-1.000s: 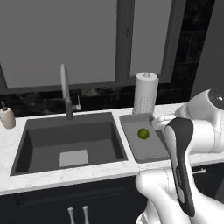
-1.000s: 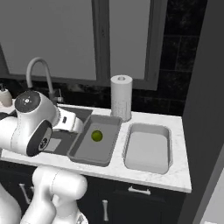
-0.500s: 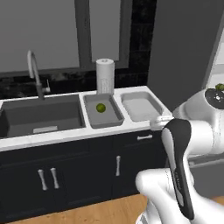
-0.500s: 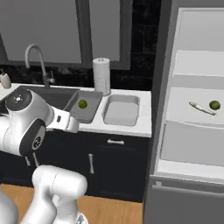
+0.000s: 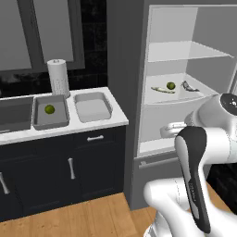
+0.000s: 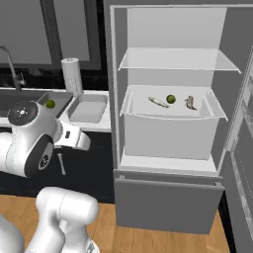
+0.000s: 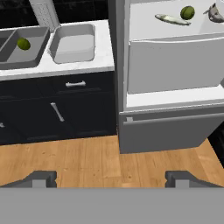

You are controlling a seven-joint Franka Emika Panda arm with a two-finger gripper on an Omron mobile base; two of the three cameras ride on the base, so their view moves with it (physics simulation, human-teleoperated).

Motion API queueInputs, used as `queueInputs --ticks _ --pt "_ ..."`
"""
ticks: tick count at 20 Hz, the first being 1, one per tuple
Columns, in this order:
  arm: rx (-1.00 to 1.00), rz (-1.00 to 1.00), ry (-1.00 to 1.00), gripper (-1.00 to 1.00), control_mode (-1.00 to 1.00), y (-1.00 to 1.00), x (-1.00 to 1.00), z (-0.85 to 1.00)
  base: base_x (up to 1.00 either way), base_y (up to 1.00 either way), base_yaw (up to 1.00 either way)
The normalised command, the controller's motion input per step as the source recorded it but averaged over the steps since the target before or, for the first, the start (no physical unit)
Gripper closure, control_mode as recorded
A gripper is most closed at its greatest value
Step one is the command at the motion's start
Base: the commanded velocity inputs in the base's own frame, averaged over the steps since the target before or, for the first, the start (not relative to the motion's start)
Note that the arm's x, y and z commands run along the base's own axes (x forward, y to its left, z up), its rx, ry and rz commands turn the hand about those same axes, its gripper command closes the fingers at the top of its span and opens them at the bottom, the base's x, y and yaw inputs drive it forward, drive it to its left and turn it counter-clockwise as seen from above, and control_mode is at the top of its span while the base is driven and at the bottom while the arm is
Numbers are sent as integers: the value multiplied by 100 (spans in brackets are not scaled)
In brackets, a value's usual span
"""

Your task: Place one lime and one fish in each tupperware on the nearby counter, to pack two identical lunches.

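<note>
With my gripper (image 7: pixel 111 177) empty and spread apart, I judge I should reach the fridge shelf (image 6: pixel 170 109) for the second lime (image 6: pixel 171 99), since 1 lime (image 5: pixel 49 109) sits in the left tupperware (image 5: pixel 50 121).

No readable text

Nothing bears letters, numbers or brand marks (the paper towel roll (image 5: pixel 58 77) and both tupperware (image 5: pixel 93 106) are plain).
</note>
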Motion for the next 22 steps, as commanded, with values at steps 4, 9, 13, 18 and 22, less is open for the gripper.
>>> queueInputs --ticks 4,9,13,18,22 --pt "0 0 0 -100 100 0 0 0 16 -71 -4" --pt "0 0 0 -100 100 0 0 0 55 -59 0" --pt "0 0 0 -100 100 0 0 0 96 -34 0" --pt "0 0 0 -100 100 0 0 0 87 -38 0" --pt "0 0 0 -100 100 0 0 0 42 -44 0"
